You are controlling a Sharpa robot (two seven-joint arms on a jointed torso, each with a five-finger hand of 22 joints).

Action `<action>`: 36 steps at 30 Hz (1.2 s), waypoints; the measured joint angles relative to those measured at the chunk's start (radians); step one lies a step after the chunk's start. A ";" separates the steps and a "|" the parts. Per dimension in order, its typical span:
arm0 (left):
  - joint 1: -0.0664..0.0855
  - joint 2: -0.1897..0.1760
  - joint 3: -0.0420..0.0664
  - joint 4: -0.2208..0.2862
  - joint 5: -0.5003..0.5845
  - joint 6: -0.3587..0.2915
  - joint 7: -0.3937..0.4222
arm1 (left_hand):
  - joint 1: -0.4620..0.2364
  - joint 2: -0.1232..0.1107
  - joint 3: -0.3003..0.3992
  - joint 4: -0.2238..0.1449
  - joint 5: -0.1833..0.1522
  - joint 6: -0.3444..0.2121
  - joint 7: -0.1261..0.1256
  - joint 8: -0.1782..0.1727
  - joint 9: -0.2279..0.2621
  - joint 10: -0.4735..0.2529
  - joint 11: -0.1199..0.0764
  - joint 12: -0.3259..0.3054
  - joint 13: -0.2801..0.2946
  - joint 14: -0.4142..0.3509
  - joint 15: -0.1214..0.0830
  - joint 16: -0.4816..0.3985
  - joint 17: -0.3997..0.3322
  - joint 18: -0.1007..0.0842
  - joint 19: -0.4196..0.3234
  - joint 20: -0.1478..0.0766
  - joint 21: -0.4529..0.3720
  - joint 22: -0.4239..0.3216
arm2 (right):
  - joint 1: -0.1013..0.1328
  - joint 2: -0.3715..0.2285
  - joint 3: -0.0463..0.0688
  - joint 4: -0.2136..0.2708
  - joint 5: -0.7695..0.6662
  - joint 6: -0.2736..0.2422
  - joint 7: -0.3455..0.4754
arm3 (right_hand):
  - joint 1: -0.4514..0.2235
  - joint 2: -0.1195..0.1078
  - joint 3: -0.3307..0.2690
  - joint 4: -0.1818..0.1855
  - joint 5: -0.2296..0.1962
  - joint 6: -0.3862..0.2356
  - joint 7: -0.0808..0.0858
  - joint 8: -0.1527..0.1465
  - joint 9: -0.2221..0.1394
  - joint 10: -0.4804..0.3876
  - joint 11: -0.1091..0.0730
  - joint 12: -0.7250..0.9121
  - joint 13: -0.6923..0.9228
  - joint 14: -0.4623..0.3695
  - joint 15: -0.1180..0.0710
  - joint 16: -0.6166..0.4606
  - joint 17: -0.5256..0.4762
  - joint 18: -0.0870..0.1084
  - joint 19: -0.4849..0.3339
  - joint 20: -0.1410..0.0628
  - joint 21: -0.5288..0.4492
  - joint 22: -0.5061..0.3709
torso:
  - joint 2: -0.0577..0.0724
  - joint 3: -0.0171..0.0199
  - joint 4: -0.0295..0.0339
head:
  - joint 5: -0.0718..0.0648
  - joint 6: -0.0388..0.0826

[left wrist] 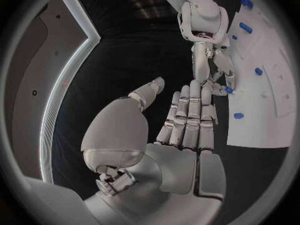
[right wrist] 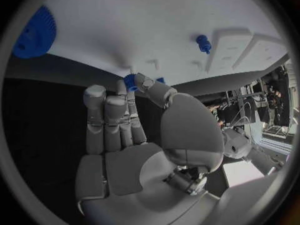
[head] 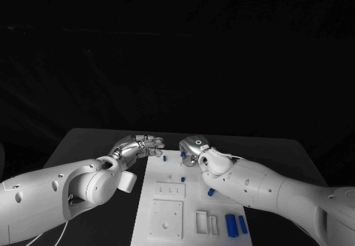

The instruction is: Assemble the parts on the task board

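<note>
Both silver many-fingered hands up at the far end of the flat white rectangular task board (head: pixel 177 205), near each other. Left hand (head: pixel 140 147) just off the board's far left corner, fingers straight and together, thumb apart, holding nothing. Right hand (head: pixel 194 149) over the far edge, pinching a small blue plastic part (right wrist: pixel 130 81) between thumb and fingertip. Broad bare black table (head: pixel 89 141) to either side. Further blue parts (head: pixel 236 225) at the board's near right. Shape of the pinched part mostly hidden by fingers.

matt black table (head: pixel 89 141), smooth white task board (head: pixel 229 215), glossy silver fingers (left wrist: pixel 187 115)
</note>
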 measured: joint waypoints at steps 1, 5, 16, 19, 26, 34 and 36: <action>0.000 0.000 0.000 0.000 0.000 0.000 0.000 | 0.000 0.000 0.000 0.000 0.000 0.000 0.000 0.000 0.000 0.000 0.000 0.000 0.000 0.000 0.000 0.000 0.000 0.000 0.000 0.000 0.000 0.000 | 0.000 0.000 0.000 0.000 0.000 0.000 0.000 | 0.000 0.000 0.000 0.000 0.000 0.000 0.000 0.000 0.000 0.000 0.000 0.000 0.000 0.000 0.000 0.000 0.000 0.000 0.000 0.000 0.000 0.000 | 0.000 0.0000 -0.0001 | 0.000 0.000; 0.000 0.000 0.000 0.000 0.000 0.000 0.000 | 0.000 0.000 0.000 0.000 0.000 0.000 0.000 0.000 0.000 0.000 0.000 0.000 0.000 0.000 0.000 0.000 0.000 0.000 0.000 0.000 0.000 0.000 | 0.000 0.001 0.000 0.000 0.000 0.003 0.001 | 0.002 0.002 0.000 0.000 0.000 0.000 0.000 0.000 0.000 0.000 0.000 -0.001 0.001 0.000 0.000 0.000 -0.001 0.000 0.000 0.000 0.000 0.000 | 0.000 -0.0002 -0.0001 | 0.002 -0.003; 0.001 0.000 0.000 -0.002 0.000 0.000 0.000 | 0.000 0.000 0.003 -0.003 0.000 0.000 0.000 0.000 0.000 0.000 0.000 0.000 0.000 0.000 0.000 0.000 0.000 0.000 0.000 0.000 0.000 0.000 | -0.002 0.004 0.000 -0.001 0.001 0.007 0.002 | 0.003 0.003 0.000 0.000 -0.001 0.001 0.000 -0.001 0.001 0.000 0.000 -0.002 0.002 0.000 0.000 0.000 -0.003 0.000 0.000 0.001 0.004 0.001 | 0.000 -0.0007 0.0001 | 0.005 -0.003; 0.002 0.000 0.000 -0.002 0.000 0.000 0.000 | 0.000 0.000 0.003 -0.003 0.000 0.000 0.000 0.000 0.000 0.000 0.000 0.000 0.000 0.000 0.000 0.000 0.000 0.000 0.000 0.000 0.000 0.000 | -0.002 0.004 -0.001 0.000 0.002 0.009 0.003 | 0.003 0.003 0.000 0.000 -0.001 0.003 0.001 -0.003 0.000 0.000 0.000 -0.004 0.005 0.000 0.000 0.000 -0.005 0.000 -0.001 0.002 0.004 0.001 | 0.000 -0.0014 0.0000 | 0.005 -0.003; 0.002 -0.001 0.000 -0.003 0.000 0.000 0.000 | 0.000 0.000 0.003 -0.003 0.000 0.000 0.000 0.000 0.000 0.000 0.000 0.000 0.000 0.000 0.000 0.000 0.000 0.000 0.000 0.000 0.000 0.000 | -0.002 0.003 -0.001 0.002 0.002 0.012 0.003 | 0.003 0.003 0.000 0.000 0.004 0.003 0.001 -0.006 0.001 0.000 0.000 -0.006 0.006 0.000 0.000 0.000 -0.006 0.000 0.000 0.003 0.008 0.001 | 0.001 -0.0017 -0.0003 | 0.007 -0.001; 0.002 -0.001 0.000 -0.004 0.000 0.000 0.000 | 0.000 0.000 0.003 -0.003 0.000 0.000 0.000 0.000 0.000 0.000 0.000 0.000 0.000 0.000 0.000 0.000 0.000 0.000 0.000 0.000 0.000 0.000 | -0.003 0.006 -0.001 -0.006 0.014 0.011 0.005 | -0.020 -0.041 -0.045 0.003 0.012 -0.038 0.020 -0.031 -0.001 -0.028 0.027 -0.034 0.009 -0.017 -0.001 0.004 -0.016 0.000 -0.016 0.002 0.008 0.001 | 0.001 -0.0017 -0.0010 | 0.007 0.001; 0.003 -0.001 0.000 -0.005 0.000 0.000 0.000 | 0.000 0.000 0.003 -0.003 0.000 0.000 0.000 0.000 -0.001 0.000 0.000 0.000 0.000 0.000 0.000 0.000 0.000 0.000 0.000 0.000 0.000 0.000 | -0.004 0.006 -0.002 -0.008 0.023 0.010 0.008 | -0.035 -0.061 -0.074 0.004 0.008 -0.073 0.033 -0.049 -0.012 -0.066 0.036 -0.039 -0.002 -0.026 0.005 0.006 -0.019 0.000 -0.015 0.007 0.012 0.001 | 0.001 -0.0017 -0.0012 | 0.007 0.002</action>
